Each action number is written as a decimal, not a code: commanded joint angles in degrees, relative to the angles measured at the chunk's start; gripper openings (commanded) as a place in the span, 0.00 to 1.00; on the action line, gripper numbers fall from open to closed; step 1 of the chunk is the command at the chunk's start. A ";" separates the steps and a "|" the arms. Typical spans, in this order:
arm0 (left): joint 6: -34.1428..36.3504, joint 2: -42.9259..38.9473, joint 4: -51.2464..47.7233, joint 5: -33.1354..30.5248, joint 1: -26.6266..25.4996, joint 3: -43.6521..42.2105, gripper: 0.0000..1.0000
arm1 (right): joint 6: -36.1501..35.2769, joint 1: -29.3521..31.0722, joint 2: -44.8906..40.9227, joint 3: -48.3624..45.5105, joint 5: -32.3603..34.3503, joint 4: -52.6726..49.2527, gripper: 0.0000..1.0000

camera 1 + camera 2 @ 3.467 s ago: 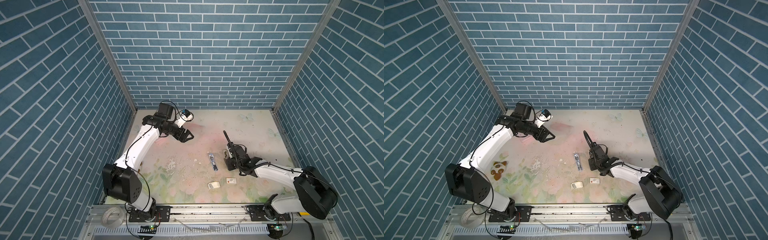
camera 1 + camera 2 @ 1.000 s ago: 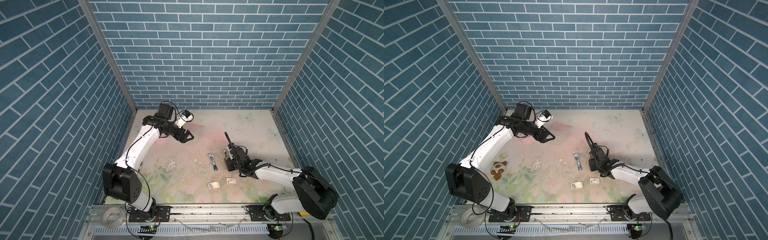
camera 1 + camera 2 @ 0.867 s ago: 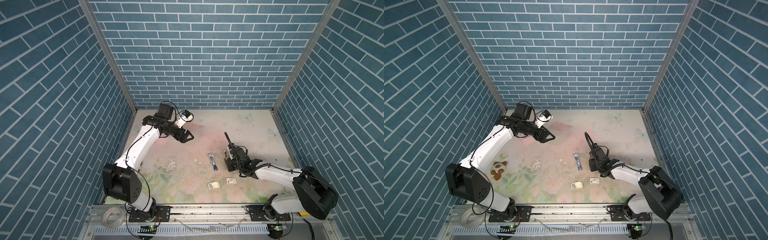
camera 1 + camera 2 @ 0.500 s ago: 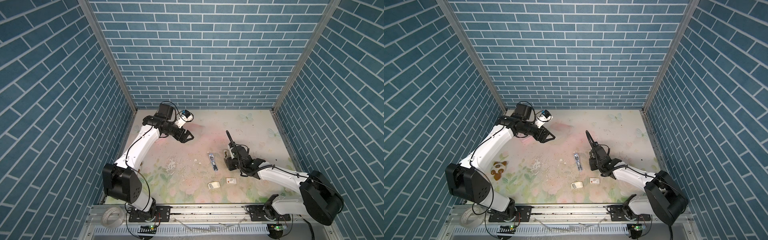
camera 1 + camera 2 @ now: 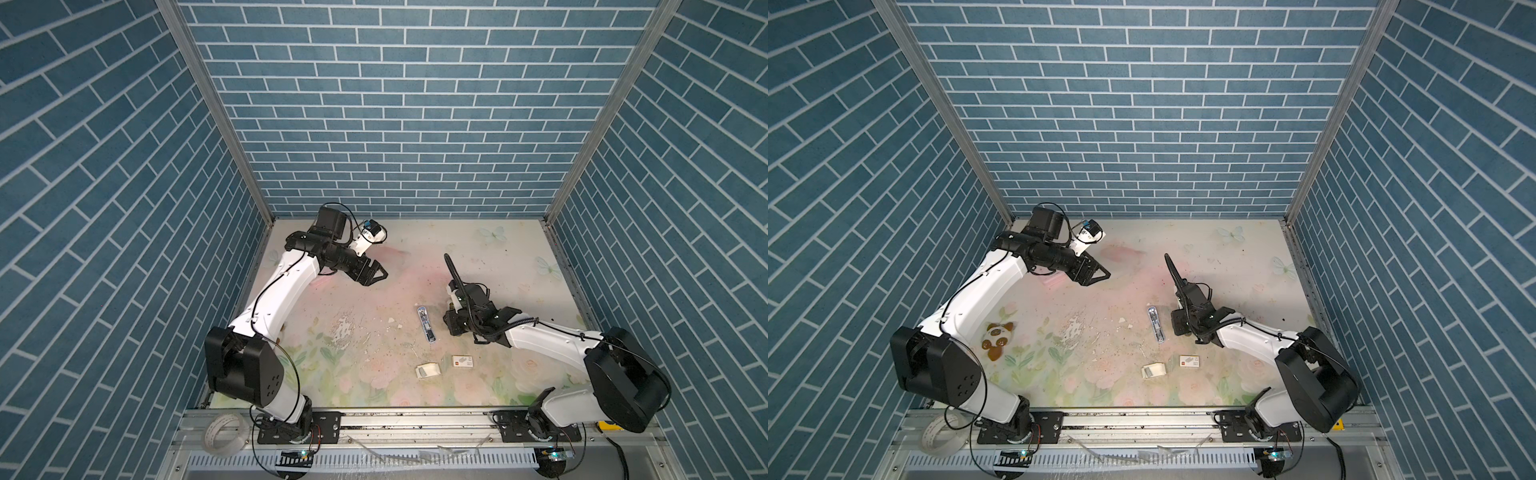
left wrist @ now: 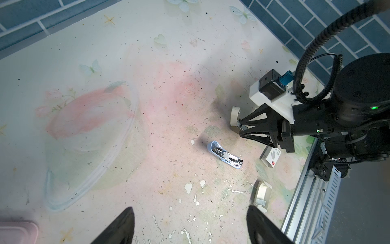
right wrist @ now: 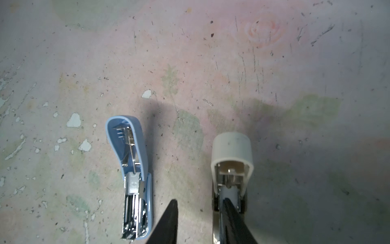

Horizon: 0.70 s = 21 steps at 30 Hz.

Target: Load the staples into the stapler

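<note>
**Fig.** R claw [image 7: 199,200] sits low over the floral-print tabletop [image 7: 295,63], jaws part-open w/ nothing betw. them. One finger overlaps the metal base of the cream-white plastic stapler [image 7: 232,156], prob. to steady it; a true grip can't be confirmed. The pale-blue plastic stapler [image 7: 135,169] lies just beside, lid swung flat and magazine exposed, evidently ready for loading. The small white cardboard tray of dark-grey metal staples [image 6: 261,196] lies near but apart from R claw, toward the front rail. L claw [image 5: 377,277] is wide open and empty, well apart, likely keeping clear.
</note>
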 commanded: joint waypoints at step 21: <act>0.80 -1.65 -0.47 0.16 0.28 -0.97 0.85 | -0.94 -1.77 2.14 0.47 -1.15 1.08 0.37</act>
